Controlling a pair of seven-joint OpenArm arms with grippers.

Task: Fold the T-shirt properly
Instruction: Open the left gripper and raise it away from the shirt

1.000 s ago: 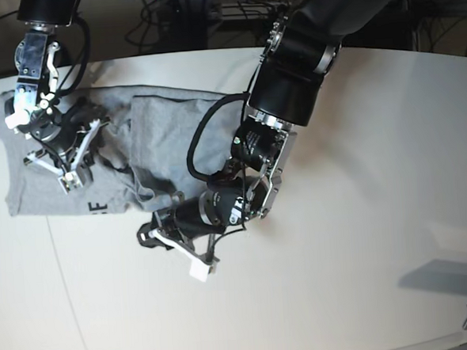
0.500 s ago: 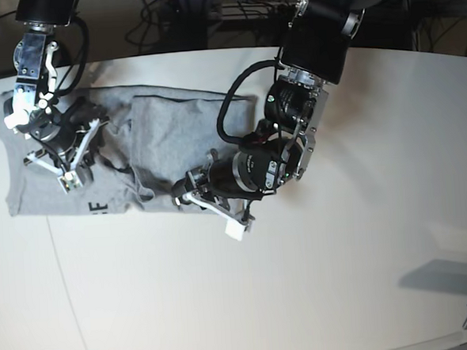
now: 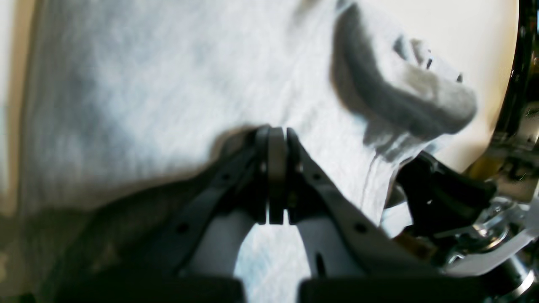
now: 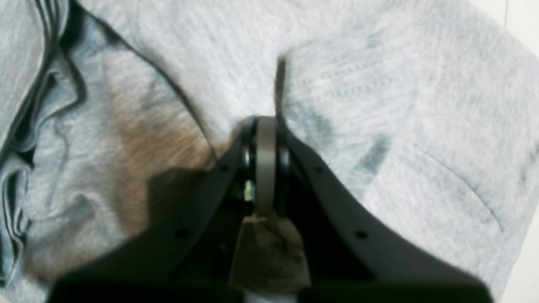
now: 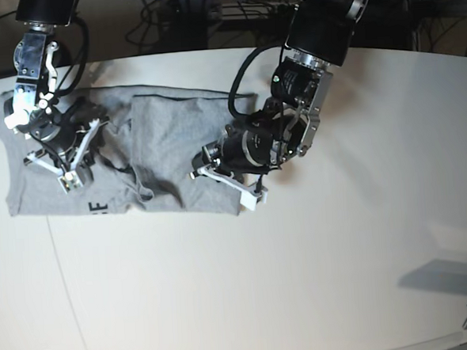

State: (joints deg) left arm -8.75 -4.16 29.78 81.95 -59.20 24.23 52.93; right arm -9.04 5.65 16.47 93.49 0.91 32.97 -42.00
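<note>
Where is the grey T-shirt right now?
In the base view the T-shirt lies spread on the white table's upper left part, with the right gripper on its left end and the left gripper at its right edge.

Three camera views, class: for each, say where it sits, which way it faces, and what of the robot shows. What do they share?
Base: overhead, looking down on the table; both arms, left tool, right tool.
Left wrist: on the left arm, looking along its shut tool onto cloth.
Right wrist: on the right arm, over its shut tool, pressed into folds.
Shared: the T-shirt.
</note>
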